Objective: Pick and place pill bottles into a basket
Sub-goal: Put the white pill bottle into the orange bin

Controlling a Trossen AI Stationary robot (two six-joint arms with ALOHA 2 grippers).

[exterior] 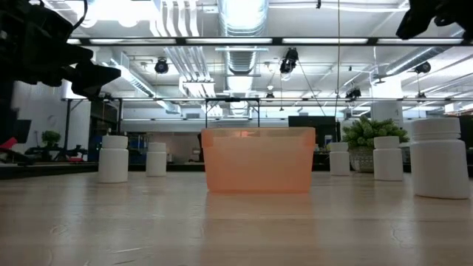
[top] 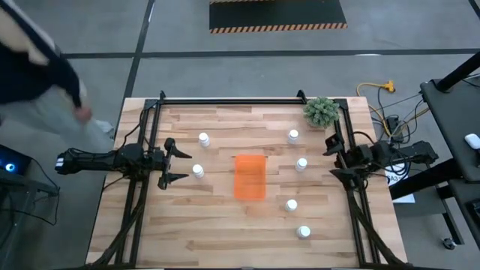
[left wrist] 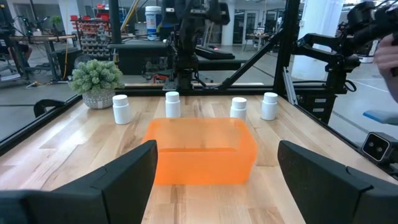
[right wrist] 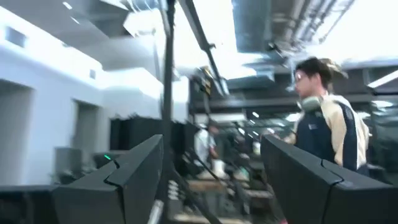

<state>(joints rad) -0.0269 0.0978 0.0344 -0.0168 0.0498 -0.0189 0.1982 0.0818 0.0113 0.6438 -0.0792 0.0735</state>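
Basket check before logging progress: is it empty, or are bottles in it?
Empty: the orange basket holds nothing, and all six bottles stand outside.

No readable text, labels or numbers on the tabletop in any view. The pill bottles (top: 301, 164) and the basket (top: 250, 178) look unmarked.

High cam overhead, low cam table-level; both see basket (top: 250, 177).
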